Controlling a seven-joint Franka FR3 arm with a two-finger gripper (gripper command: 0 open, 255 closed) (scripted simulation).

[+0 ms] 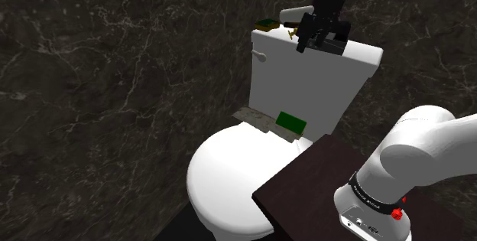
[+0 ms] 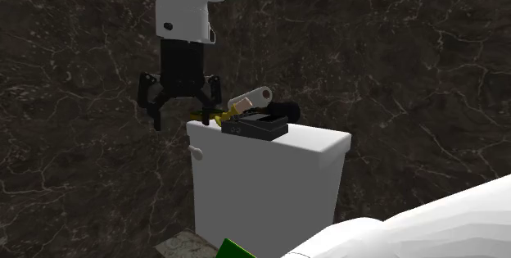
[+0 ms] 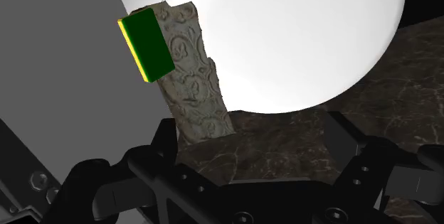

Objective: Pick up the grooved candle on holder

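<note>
The candle (image 2: 250, 97), a pale pinkish cylinder, is lying tilted rather than upright on its brass-coloured holder (image 2: 219, 116) on the white tank lid (image 2: 315, 140) of a toilet, near the lid's end at the second exterior view's left. Its grooves cannot be made out. A flat black box (image 2: 259, 126) is sitting just beside the holder, on the side away from the gripper. In the shoulder view a small green and yellow thing (image 1: 266, 25) is resting at the lid's far corner, near the candle.

The gripper (image 2: 178, 122) is hanging over the tank's front edge, just beside the holder, with its fingers (image 3: 162, 146) spread apart and grasping nothing; whether one finger is touching the holder cannot be told.

Below it, a grey patterned slab (image 3: 193, 73) is lying between the tank and the white toilet lid (image 3: 299, 38), and a green sponge (image 3: 149, 43) with a yellow edge is resting on the slab. The dark brown stand (image 1: 306, 182) is standing beside the bowl, and dark marbled wall (image 1: 115, 71) is running behind.

A black ring (image 1: 373, 193) on the arm is carrying lettering too small to read.
</note>
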